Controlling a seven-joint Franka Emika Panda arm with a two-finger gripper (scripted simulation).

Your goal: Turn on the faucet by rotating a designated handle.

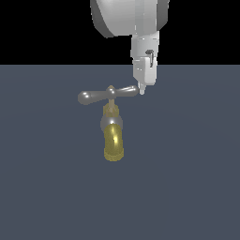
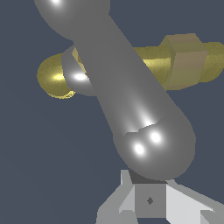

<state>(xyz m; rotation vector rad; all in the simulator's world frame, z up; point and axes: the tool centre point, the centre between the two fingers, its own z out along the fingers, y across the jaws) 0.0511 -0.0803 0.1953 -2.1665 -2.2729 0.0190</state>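
The faucet (image 1: 113, 140) stands on a dark floor, its yellow-brass spout curving toward the camera in the exterior view. On top lies the handle (image 1: 101, 96), a silver crossbar with bulbous ends and a small brass centre knob. My gripper (image 1: 142, 89) hangs from above at the crossbar's end on the exterior view's right, its narrow tip touching or almost touching that bulb. The fingers look pressed together, holding nothing. In the wrist view the handle (image 2: 127, 87) fills the frame, its rounded end right at my gripper (image 2: 149, 201), with the brass faucet body (image 2: 183, 61) behind it.
A flat dark blue-grey floor (image 1: 187, 187) spreads around the faucet, with black background above it. The white arm (image 1: 129, 18) comes down from the top of the exterior view. No other objects show.
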